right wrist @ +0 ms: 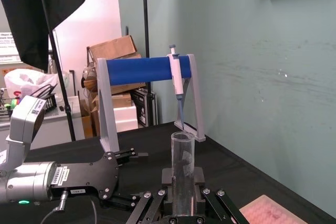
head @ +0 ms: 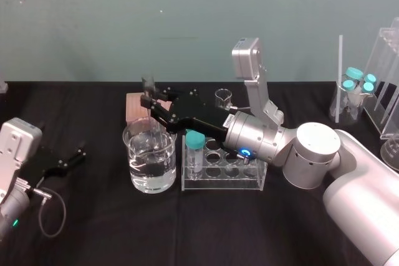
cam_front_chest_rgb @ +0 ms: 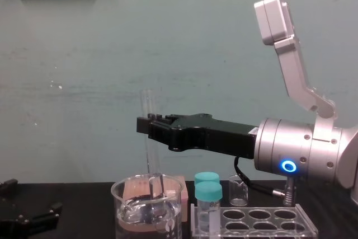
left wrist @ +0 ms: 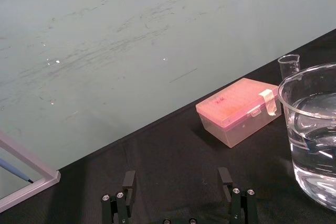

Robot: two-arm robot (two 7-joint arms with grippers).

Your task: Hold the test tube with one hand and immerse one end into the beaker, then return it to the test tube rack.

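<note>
Grip looks solid here: the right gripper is clamped on the test tube, pinching it from both sides in its upper part. A short bit of glass sticks up above the fingers and the longer stretch hangs below.

The wrist cam on that arm shows the test tube standing straight up out of the jaws with its open mouth on top. So the long axis is pretty much vertical, open end up and round end down.

The lower part drops past the rim into the beaker, which has water in it. Can't really tell how far the tip sits under the surface.

The arm comes in from the right, passing over the test tube rack, which sits just beside the beaker on its right. Teal-capped vials stand in the holes at the rack's left end. A pink box sits behind the beaker, and a tiny beaker sits behind the rack.

The left gripper is parked way over on the left of the black table, fingers spread apart, holding nothing.
</note>
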